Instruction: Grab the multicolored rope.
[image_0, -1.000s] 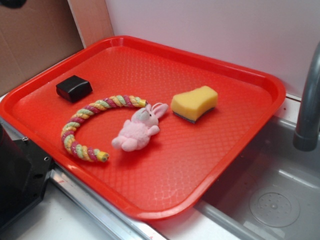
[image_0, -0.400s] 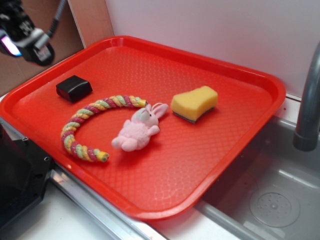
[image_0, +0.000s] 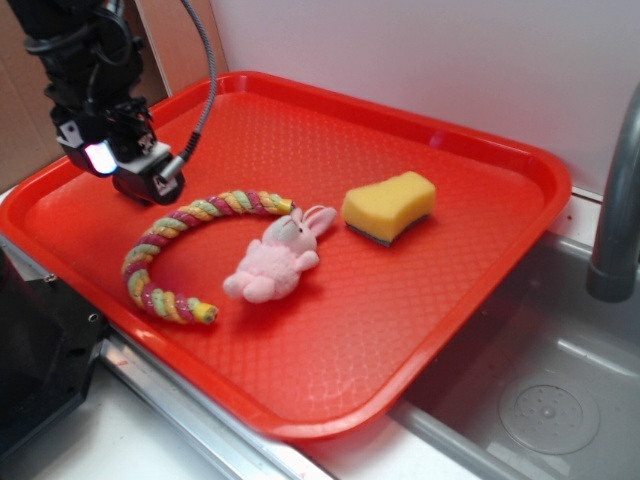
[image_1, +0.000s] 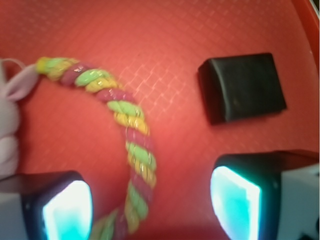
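Exterior view gives you a red tray (image_0: 480, 260) with a fine waffle texture, set at the edge of a steel sink (image_0: 560, 400); a grey faucet pipe (image_0: 615, 200) rises at the right, a white wall (image_0: 420, 60) stands behind, and brown board (image_0: 25, 130) fills the left corner. On the tray you have the multicolored rope (image_0: 165, 245) lying in an open arc near the front-left rim, one end just beside the ear of a pink plush bunny (image_0: 275, 262). A yellow sponge (image_0: 390, 206) sits apart, further right.

Your end effector (image_0: 125, 165) hangs over the tray's left side, above the rope's upper bend — from this side it covers most of a black block (image_1: 242, 87), which only the wrist view shows whole. In that view the fingers (image_1: 235, 202) are spread wide, the rope (image_1: 132, 150) running up between them; nothing is pinched. The bunny (image_1: 10, 125) is cut off at the left edge, and the fingertips are in frame at the bottom corners — they are held clear above the rope.
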